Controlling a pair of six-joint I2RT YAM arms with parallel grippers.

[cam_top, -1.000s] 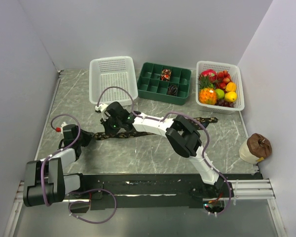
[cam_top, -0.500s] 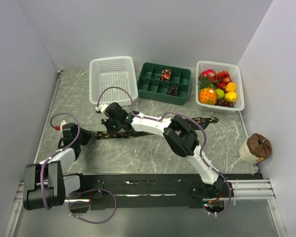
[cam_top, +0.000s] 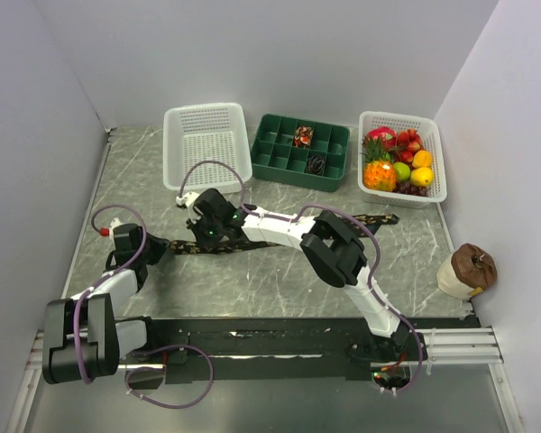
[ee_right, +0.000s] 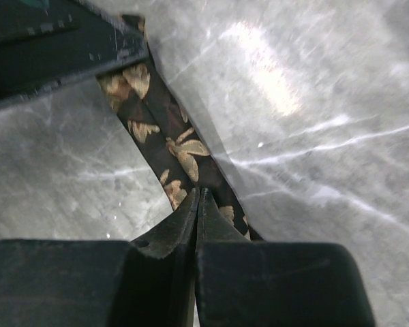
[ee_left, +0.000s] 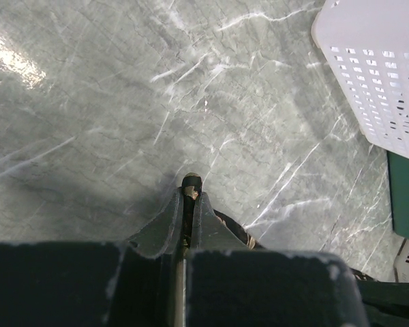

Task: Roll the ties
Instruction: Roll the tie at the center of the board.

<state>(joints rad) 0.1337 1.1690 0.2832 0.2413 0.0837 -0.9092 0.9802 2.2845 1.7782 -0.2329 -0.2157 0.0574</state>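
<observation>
Change: since a second ago the left gripper (cam_top: 141,244) has drifted slightly toward the left wall (cam_top: 36,180). The right gripper (cam_top: 208,236) sits almost where it was, and the tie (cam_top: 379,218) has not shifted.
Tie: dark with tan leaf marks, it lies stretched left to right across the middle of the table (cam_top: 279,280).
Left gripper: narrow, its tips pinch the tie's left end (ee_left: 191,182).
Right gripper: pressed shut on the tie (ee_right: 170,129) a short way along from the left end, its arm reaching over the cloth.
Rolled ties: a reddish coil (cam_top: 303,136) sits in a back compartment of the green tray (cam_top: 279,171). A dark coil (cam_top: 316,164) sits in a front one.
Far edge: the white basket (cam_top: 207,115), the tray and the fruit basket (cam_top: 437,171) line the back wall. Bare marble separates them from the tie.
Left edge: the left gripper is near the wall, with little room beside it.
Near side: open marble runs from the tie to the black strip (cam_top: 279,334).
</observation>
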